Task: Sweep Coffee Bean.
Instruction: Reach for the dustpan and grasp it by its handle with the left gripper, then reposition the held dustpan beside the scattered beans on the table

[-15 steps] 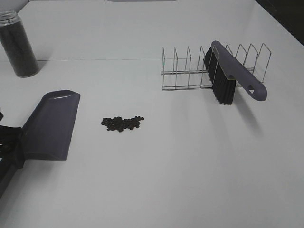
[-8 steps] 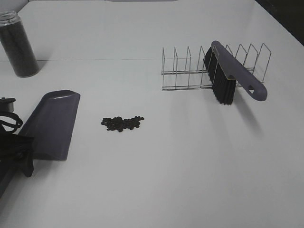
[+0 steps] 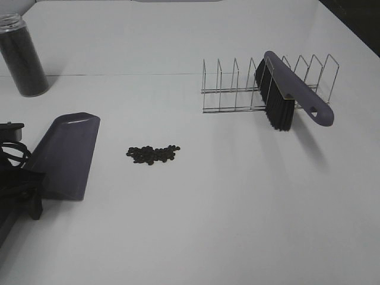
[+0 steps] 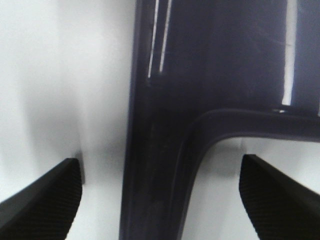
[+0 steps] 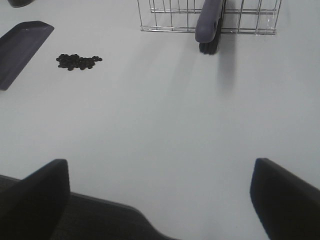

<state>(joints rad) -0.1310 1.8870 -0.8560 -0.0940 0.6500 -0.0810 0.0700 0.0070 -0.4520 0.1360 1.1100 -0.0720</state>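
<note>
The coffee bean cluster [image 3: 153, 154] lies loose on the white table left of centre; it also shows in the right wrist view [image 5: 77, 61]. A dark purple dustpan [image 3: 64, 155] lies flat to its left, mouth facing the beans. My left gripper [image 3: 27, 187] is at the pan's handle end. In the left wrist view the handle [image 4: 155, 175] runs between my open left gripper's [image 4: 160, 200] fingers with gaps on both sides. A purple brush [image 3: 291, 95] leans in a wire rack [image 3: 231, 89]. My right gripper [image 5: 160, 200] is open and empty, above bare table near the front edge.
A tall clear jar of dark beans [image 3: 22, 56] stands at the back left. The rack with the brush [image 5: 210, 22] is at the back right. The dustpan's front corner [image 5: 22, 47] shows in the right wrist view.
My left arm has moved down at the table's left edge and now straddles the dustpan's handle. Beans, dustpan, brush and rack have not moved.
</note>
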